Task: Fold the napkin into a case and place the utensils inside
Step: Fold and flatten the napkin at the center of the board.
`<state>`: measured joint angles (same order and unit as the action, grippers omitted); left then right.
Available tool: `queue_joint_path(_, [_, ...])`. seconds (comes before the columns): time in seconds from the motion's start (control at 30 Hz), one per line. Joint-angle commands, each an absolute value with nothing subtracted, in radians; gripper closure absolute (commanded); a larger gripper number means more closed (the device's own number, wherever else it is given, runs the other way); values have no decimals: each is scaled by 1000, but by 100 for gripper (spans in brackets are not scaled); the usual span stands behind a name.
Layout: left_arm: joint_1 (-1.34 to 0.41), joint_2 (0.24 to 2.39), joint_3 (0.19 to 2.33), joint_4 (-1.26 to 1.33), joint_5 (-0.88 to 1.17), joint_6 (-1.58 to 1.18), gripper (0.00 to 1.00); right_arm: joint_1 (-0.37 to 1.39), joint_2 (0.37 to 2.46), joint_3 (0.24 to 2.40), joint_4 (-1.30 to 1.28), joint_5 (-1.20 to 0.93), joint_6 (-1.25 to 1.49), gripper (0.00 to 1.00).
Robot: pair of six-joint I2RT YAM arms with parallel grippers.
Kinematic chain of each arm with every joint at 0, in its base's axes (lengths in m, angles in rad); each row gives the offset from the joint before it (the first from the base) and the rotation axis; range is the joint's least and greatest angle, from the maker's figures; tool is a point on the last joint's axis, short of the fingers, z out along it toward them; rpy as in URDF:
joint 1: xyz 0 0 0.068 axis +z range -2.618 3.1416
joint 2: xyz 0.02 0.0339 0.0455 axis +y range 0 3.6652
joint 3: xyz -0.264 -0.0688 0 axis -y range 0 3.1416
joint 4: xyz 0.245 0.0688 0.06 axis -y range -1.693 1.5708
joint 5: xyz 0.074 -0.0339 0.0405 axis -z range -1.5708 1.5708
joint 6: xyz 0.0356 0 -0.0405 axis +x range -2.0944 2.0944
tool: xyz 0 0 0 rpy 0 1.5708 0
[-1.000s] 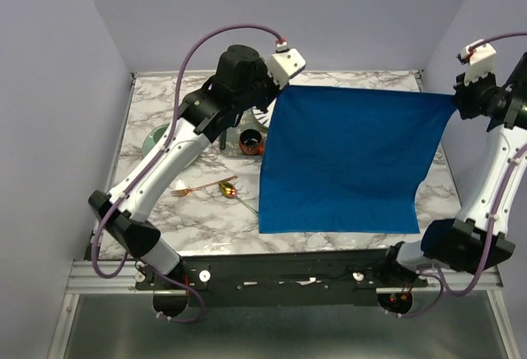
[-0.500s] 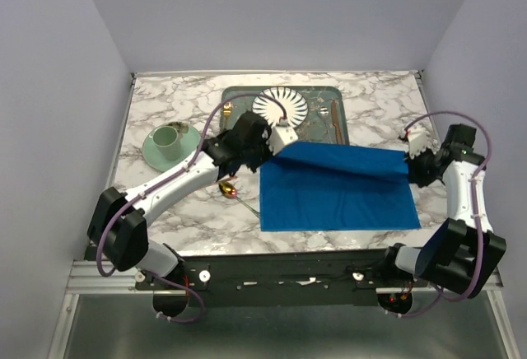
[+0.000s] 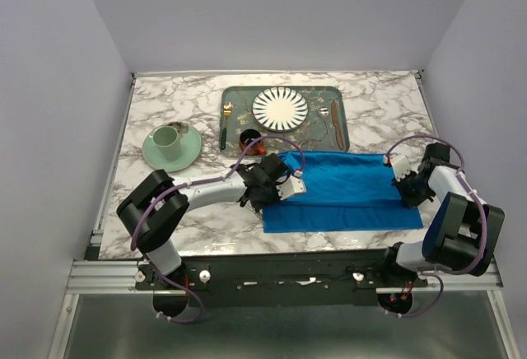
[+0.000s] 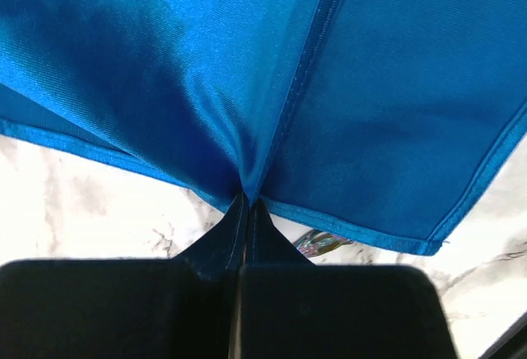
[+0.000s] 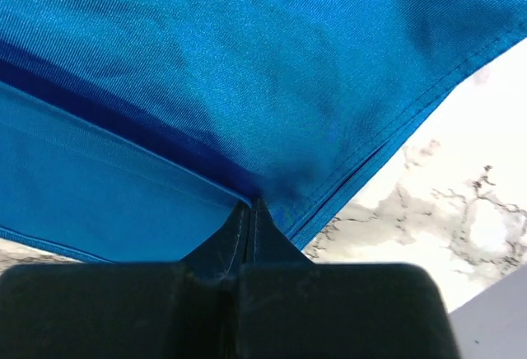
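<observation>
So, fold: napkin [image 3: 350, 188] doubled once.
Grip: left fingers [image 4: 224, 240], right fingers [image 5: 230, 235] pinching its edge.
Pending: case, utensils [image 4: 319, 242].

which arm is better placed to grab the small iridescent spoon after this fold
Probably left: the left jaws are shut on the left edge of the bright blue cloth napkin, and the small iridescent spoon peeks out right beside them. The right jaws pinch the opposite edge.

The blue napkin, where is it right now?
In the top view the napkin lies folded on the marble table, right of centre, just in front of the grey-green tray, pinched between the left gripper and right gripper.
</observation>
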<state>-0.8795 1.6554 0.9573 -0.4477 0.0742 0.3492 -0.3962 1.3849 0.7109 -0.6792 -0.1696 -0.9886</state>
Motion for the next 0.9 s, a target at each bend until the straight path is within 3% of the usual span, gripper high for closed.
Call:
queue_joint_path(0.0, [-939, 1654, 923, -505, 89, 345, 100, -399, 1388, 626, -604, -23, -1074, 99])
queue_joint_path(0.27, [-969, 1615, 919, -560, 91, 397, 100, -400, 1276, 571, -734, 19, -1160, 99])
queue_joint_path(0.6, [-968, 1500, 1025, -629, 182, 328, 100, -411, 1272, 817, -848, -89, -1126, 99])
queue_joint_path(0.87, [-1060, 1499, 1013, -701, 238, 299, 100, -440, 1276, 773, -803, -26, -1261, 99])
